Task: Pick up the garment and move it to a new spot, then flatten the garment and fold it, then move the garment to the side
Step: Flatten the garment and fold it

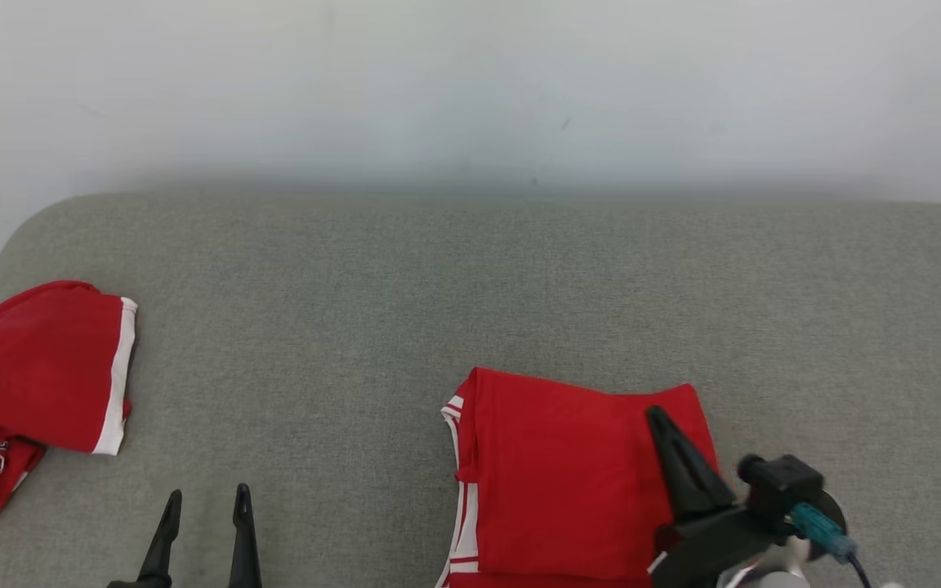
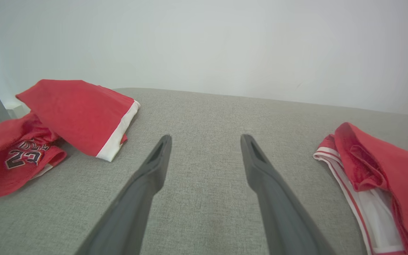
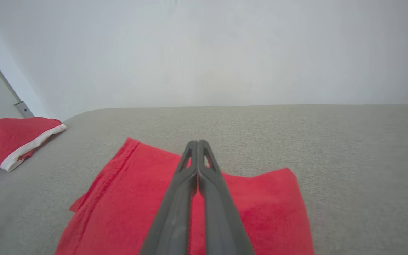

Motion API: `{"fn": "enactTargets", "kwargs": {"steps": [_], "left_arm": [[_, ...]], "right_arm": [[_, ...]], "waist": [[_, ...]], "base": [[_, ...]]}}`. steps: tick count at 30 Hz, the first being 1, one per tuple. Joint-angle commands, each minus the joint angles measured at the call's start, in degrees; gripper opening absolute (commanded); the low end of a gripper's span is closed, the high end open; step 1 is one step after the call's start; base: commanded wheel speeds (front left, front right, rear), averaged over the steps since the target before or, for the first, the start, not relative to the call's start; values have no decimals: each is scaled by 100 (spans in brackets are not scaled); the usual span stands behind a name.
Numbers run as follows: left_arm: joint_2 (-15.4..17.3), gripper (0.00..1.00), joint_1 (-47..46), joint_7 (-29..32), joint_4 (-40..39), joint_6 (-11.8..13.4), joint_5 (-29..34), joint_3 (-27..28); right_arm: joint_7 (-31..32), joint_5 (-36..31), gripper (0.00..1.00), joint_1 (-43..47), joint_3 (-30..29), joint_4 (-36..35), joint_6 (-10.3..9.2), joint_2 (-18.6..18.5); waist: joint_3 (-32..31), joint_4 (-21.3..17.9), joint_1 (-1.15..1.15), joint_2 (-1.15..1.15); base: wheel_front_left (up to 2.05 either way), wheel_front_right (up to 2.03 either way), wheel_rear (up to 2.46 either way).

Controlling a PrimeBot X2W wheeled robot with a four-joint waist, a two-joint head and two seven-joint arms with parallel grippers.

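A folded red garment (image 1: 556, 474) with white stripes along its left edge lies on the grey cushion near the front, right of centre. It also shows as a flat red sheet (image 3: 126, 202) in the right wrist view and at the right edge (image 2: 381, 177) of the left wrist view. My right gripper (image 1: 657, 415) hovers over the garment's right part, fingers pressed together with nothing between them (image 3: 197, 143). My left gripper (image 1: 207, 500) stands open over bare cushion at the front left (image 2: 205, 139), apart from the garment.
A second red garment (image 1: 37, 384) with a white band and a number print lies bunched at the cushion's left edge (image 2: 66, 113). The grey cushion (image 1: 470, 286) stretches back to a pale wall (image 1: 470, 82). Its left corner rounds off.
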Motion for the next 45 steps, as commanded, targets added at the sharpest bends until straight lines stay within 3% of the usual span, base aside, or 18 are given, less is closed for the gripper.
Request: {"fn": "enactTargets", "kwargs": {"steps": [1,8,16,17,18,19,45], "left_arm": [[-5,100,62,-14,-29,16,72,-5],[-5,100,128,-14,-60,39,114,-33],[-5,100,233,-14,-134,26,168,-20],[-5,100,252,-14,-144,22,192,-16],[-5,100,263,-14,-155,18,216,-15],[-5,100,263,-14,-161,13,228,-17],[-5,100,325,-14,-289,73,353,32]], "right_arm": [[-2,-95,0,143,-149,-78,-11,43],[-2,-459,0,724,-1000,-494,-11,119],[-3,-711,1,1139,-1364,-768,-11,219],[-3,-719,20,1152,-1380,-792,-11,232],[-3,-740,72,1171,-1397,-805,-11,245],[-3,-772,100,1195,-1408,-816,-11,254],[-3,-954,100,1271,-1693,-766,-11,394]], "waist": [[-57,-74,0,0],[-155,-209,0,0],[-228,-331,0,0],[-234,-342,0,0],[-241,-347,0,0],[-247,-348,0,0],[-264,-243,0,0]], "base": [[0,0,0],[0,0,0],[0,0,0],[0,0,0],[0,0,0],[0,0,0],[0,0,0]]}}
